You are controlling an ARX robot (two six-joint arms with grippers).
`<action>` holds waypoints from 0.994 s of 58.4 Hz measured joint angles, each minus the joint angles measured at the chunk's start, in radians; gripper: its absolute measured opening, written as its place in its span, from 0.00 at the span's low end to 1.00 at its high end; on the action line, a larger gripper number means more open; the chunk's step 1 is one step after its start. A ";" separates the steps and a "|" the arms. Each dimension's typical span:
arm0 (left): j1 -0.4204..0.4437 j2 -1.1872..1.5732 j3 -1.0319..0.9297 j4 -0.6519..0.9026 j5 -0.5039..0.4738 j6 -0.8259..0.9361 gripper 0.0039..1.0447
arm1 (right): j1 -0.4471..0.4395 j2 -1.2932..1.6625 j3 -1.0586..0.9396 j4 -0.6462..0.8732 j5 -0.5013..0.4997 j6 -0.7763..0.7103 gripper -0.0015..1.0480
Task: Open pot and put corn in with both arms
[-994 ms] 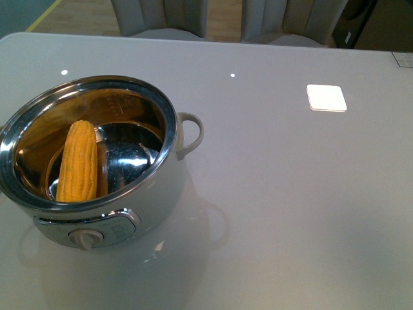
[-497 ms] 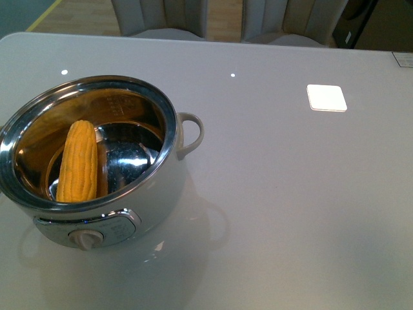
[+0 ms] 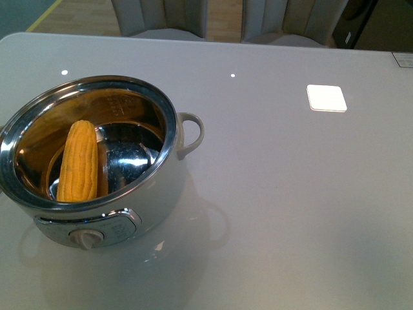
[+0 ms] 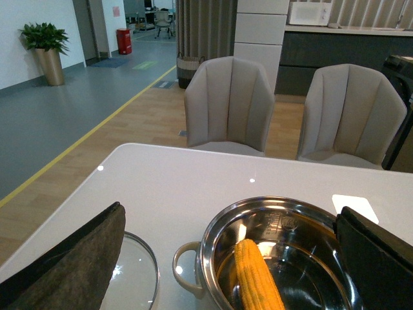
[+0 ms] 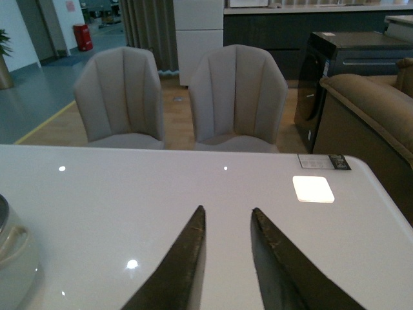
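The pot (image 3: 97, 161) stood uncovered on the near left part of the white table (image 3: 290, 194), dial knob (image 3: 86, 238) facing the robot and loop handle (image 3: 190, 134) on its right side. The corn (image 3: 78, 161) lay inside the pot, on the left half of the steel floor. Its long axis ran near to far, with the narrower tip pointing away from the robot and leaning against the far wall.

Both task conditions appeared met, so the step in hand was judged to be withdrawal. To do it well, each arm should lift clear vertically before moving sideways, avoiding contact with the rim or handle.

The left gripper (image 4: 226, 258) hung back on the robot's side of the pot with its 2 fingers spread wide and nothing between them. A glass lid (image 4: 139, 271) rested on the table just beside the pot. The right gripper (image 5: 226, 258) hovered over bare table, fingers parted and empty.
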State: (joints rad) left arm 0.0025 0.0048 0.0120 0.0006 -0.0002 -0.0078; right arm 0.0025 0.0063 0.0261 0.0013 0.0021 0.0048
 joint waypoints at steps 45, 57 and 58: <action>0.000 0.000 0.000 0.000 0.000 0.000 0.94 | 0.000 0.000 0.000 0.000 0.000 0.000 0.92; 0.000 0.000 0.000 0.000 0.000 0.000 0.94 | 0.000 0.000 0.000 0.000 0.000 0.000 0.92; 0.000 0.000 0.000 0.000 0.000 0.000 0.94 | 0.000 0.000 0.000 0.000 0.000 0.000 0.92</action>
State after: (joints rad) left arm 0.0025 0.0048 0.0120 0.0006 -0.0002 -0.0078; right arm 0.0025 0.0063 0.0261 0.0013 0.0021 0.0048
